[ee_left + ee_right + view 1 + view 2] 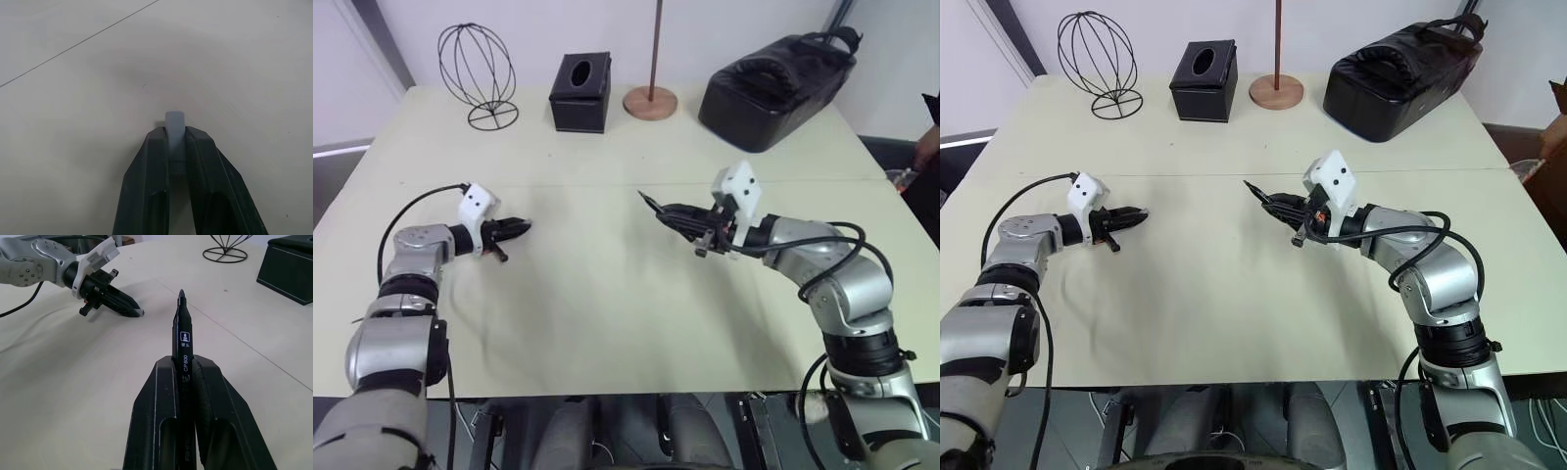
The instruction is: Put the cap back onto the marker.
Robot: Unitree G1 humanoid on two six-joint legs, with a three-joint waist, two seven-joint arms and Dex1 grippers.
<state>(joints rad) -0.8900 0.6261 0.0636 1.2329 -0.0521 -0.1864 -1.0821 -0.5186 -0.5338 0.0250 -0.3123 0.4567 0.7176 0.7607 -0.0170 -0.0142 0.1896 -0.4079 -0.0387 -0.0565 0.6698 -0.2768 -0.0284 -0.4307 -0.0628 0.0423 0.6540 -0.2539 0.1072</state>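
Pinched in my right gripper (183,367) is the thin black plastic marker (182,328), tip toward the black tissue box (579,92). My left gripper (175,142) squeezes the tiny grey cap (175,122). It looks light, hard and slippery.

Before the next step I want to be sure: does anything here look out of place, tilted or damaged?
Nothing stands out. The left gripper is shut on the cap, the right gripper on the uncapped marker, apart above the table. The wire ornament, tissue box, rod stand and bag stand undisturbed.
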